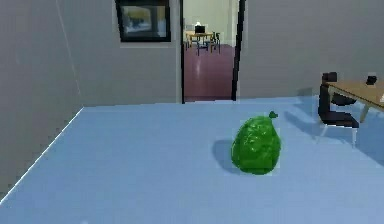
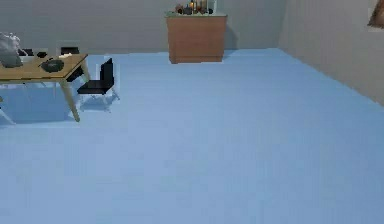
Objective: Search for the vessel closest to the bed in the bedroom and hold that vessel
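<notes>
From here I cannot tell where the vessel is, nor the pincer's state. A green bag (image 1: pixel 257 145) lies on the floor (image 1: pixel 120 170). The vessel is probably stiff and breakable; grasp its rim.

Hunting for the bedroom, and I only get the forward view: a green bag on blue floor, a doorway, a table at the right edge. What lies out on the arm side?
Observer: A wooden cabinet stands against the far wall, with small items on its top.
Operator: Anything on a table there?
Observer: A wooden table sits at the arm side view's left. A dark low thing lies on it, too small to name.
Operator: Any seats?
Observer: A black chair stands by the table's right end, on the blue floor.
</notes>
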Robot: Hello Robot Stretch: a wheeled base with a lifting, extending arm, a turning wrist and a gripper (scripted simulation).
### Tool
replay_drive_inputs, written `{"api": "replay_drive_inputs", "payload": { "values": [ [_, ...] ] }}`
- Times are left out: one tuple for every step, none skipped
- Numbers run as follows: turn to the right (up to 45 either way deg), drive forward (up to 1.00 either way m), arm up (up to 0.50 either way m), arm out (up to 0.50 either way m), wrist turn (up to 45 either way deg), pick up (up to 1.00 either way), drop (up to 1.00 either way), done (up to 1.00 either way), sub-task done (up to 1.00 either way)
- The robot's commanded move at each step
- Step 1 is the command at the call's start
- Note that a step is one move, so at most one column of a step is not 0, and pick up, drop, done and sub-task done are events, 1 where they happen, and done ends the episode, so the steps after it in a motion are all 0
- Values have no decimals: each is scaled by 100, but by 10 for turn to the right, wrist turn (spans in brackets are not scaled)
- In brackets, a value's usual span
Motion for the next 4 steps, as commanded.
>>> {"api": "replay_drive_inputs", "payload": {
  "values": [
    [0,100,0,0,0,0,0,0,0],
    [30,0,0,0,0,0,0,0,0],
    [0,100,0,0,0,0,0,0,0],
    [30,0,0,0,0,0,0,0,0]
  ]
}}
